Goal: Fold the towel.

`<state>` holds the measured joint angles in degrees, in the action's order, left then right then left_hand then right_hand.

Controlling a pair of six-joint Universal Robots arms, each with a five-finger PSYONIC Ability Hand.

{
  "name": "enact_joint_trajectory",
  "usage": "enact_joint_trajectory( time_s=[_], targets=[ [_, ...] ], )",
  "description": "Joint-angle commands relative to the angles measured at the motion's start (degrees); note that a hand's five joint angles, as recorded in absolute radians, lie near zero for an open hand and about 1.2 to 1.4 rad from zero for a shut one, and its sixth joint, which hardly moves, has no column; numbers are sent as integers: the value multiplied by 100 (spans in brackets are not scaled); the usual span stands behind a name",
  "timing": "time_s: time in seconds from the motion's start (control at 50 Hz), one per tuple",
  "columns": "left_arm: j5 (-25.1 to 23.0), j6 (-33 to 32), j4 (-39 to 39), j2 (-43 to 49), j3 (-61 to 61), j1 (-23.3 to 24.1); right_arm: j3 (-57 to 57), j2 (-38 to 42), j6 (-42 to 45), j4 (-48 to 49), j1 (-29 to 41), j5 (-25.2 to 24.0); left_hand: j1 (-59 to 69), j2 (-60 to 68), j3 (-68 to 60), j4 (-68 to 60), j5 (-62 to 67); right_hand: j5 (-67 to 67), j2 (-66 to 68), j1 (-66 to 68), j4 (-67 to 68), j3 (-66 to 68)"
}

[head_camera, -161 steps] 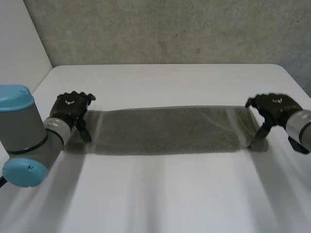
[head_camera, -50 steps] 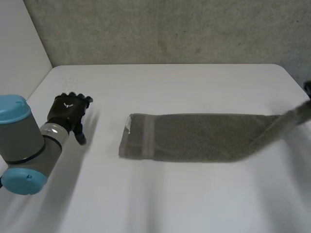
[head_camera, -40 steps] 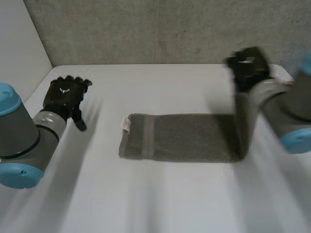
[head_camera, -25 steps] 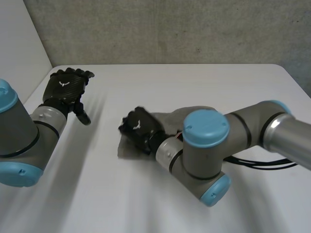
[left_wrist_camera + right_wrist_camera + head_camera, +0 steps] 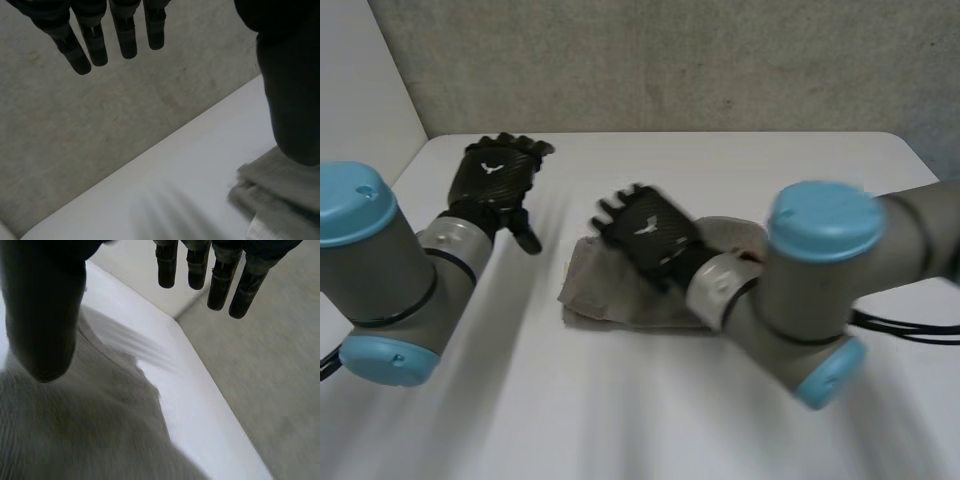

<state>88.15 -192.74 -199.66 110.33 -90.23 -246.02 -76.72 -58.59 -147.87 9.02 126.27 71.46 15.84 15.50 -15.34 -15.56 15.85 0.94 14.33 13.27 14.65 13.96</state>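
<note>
towel [image 5: 603, 296] mid-table [image 5: 620, 420], right hand [image 5: 648, 235] over it, left hand [image 5: 495, 180] apart at left
</note>
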Motion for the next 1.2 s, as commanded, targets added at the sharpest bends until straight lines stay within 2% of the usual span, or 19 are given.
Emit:
enact_joint_trajectory(
  time_s=[0.02, 0.16, 0.3, 0.42, 0.44, 0.56, 0.6, 0.62, 0.66, 0.68, 0.7, 0.84, 0.88, 1.0, 1.04, 1.12, 1.16, 1.2],
  targets=[
    [-8, 272, -73, 251, 207, 764, -1132, -732, -867, -532, -1041, 61, -193, -159, 142, 164, -1194, -94, -433, -327, -465, -396],
    [44, 220, -47, 830, 506, 1275, -2108, -952, -919, -235, -1516, 52, -210, -176, 159, 181, -1211, -94, -433, -327, -465, -396],
    [458, 185, 6, 1474, 753, 1284, -2541, -882, -928, 232, -1658, 148, -193, -159, 142, 164, -1194, 941, 601, 707, 569, 638],
    [651, -43, -2, 1886, 832, 1249, -2471, -584, -858, 521, -1693, 560, -193, -158, 142, 164, -1194, 1360, 1020, 1126, 988, 1057],
    [651, -105, -11, 1913, 806, 1249, -2427, -470, -849, 574, -1684, 683, -193, -159, 142, 164, -1194, 1894, 1555, 1661, 1523, 1592],
    [677, -132, -11, 1913, 744, 1258, -2347, -355, -796, 627, -1676, 975, -210, -175, 159, 181, -1211, 2875, 2536, 2642, 2504, 2573],
    [677, -132, -11, 1887, 735, 1267, -2330, -337, -726, 627, -1693, 1080, -210, -175, 159, 181, -1211, 4230, 3890, 3997, 3858, 3927],
    [677, -132, -11, 1887, 735, 1267, -2330, -337, -726, 627, -1693, 1080, -210, -175, 159, 181, -1211, 4237, 3898, 4004, 3866, 3935],
    [677, -97, -2, 1869, 726, 1276, -2321, -320, -639, 636, -1711, 1133, -210, -175, 159, 181, -1211, 6010, 5670, 5777, 5638, 5707],
    [677, -97, -2, 1869, 726, 1276, -2321, -320, -638, 636, -1711, 1133, -210, -175, 159, 181, -1211, 6021, 5681, 5787, 5649, 5718],
    [686, -88, 6, 1860, 718, 1302, -2321, -320, -586, 654, -1711, 1168, -193, -159, 143, 164, -1194, 6897, 6558, 6664, 6526, 6595],
    [906, -35, 173, 1632, 718, 1355, -2233, -451, -295, 838, -1684, 1502, -210, -175, 159, 181, -1211, 6906, 6567, 6673, 6535, 6604],
    [1020, 43, 340, 1413, 709, 1355, -2015, -504, 72, 873, -1667, 1581, -243, -209, 193, 214, -1244, 6906, 6567, 6673, 6535, 6604],
    [1117, 290, 525, 1096, 718, 1284, -1521, -610, 601, 830, -1429, 1537, -260, -226, 210, 231, -1261, 6906, 6567, 6673, 6535, 6604],
    [1222, 456, 569, 781, 718, 1223, -1023, -557, 820, 795, -861, 1432, -260, -226, 210, 231, -1261, 6906, 6567, 6673, 6535, 6604],
    [1345, 510, 569, 454, 647, 959, -484, -311, 970, 794, -304, 1265, -260, -226, 210, 231, -1261, 6906, 6567, 6673, 6535, 6604],
    [1363, 519, 569, 278, 603, 775, -264, -100, 1049, 794, -102, 1098, -260, -226, 210, 231, -1261, 6906, 6567, 6673, 6535, 6604],
    [1337, 527, 560, 16, 568, 495, 24, 267, 1224, 786, 186, 512, -260, -226, 210, 231, -1261, 6906, 6567, 6673, 6535, 6604]
  ],
)
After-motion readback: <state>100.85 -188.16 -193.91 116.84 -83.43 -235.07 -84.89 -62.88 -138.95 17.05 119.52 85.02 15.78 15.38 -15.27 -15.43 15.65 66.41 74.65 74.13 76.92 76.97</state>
